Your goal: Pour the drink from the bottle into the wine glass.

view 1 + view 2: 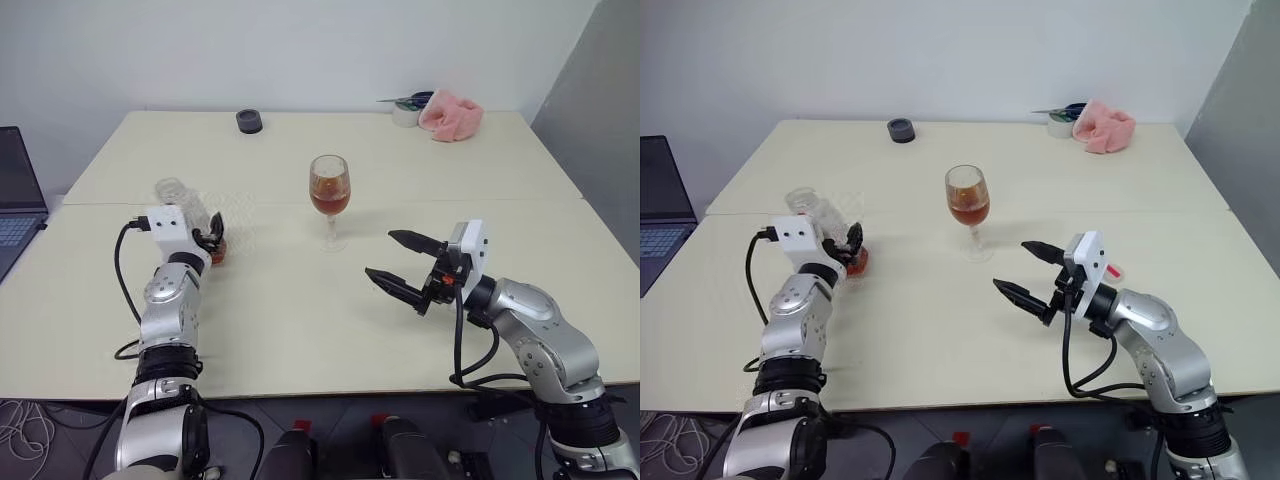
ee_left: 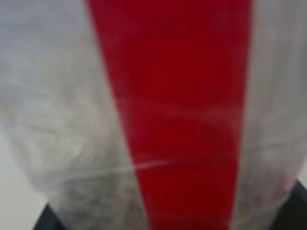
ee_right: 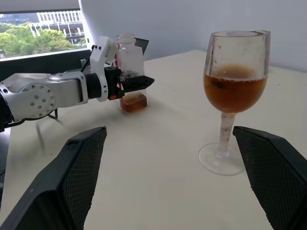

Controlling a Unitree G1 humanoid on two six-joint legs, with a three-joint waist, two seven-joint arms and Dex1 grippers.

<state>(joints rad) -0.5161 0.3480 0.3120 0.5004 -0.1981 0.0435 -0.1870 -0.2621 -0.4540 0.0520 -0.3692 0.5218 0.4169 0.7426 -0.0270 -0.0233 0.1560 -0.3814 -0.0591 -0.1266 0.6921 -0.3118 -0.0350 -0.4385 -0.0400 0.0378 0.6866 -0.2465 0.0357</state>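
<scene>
The wine glass [image 1: 330, 195] stands mid-table, its bowl about half full of the amber drink [image 3: 234, 90]. The clear bottle [image 1: 180, 197] stands upright on the table at the left, with a little drink [image 3: 133, 102] left in its bottom. Its red label strip [image 2: 172, 120] sits close in front of the left wrist camera. My left gripper [image 1: 205, 240] is level around the bottle's lower half, open, with one finger on each side. My right gripper [image 1: 379, 254] hovers open and empty to the right of the glass, pointing at it [image 3: 169, 129].
At the table's far edge lie a black round object [image 1: 249, 121], a pink cloth [image 1: 452, 113] and a tape roll [image 1: 405, 113]. A laptop [image 1: 15, 200] sits off the table's left side. A grey wall [image 1: 600, 110] bounds the right.
</scene>
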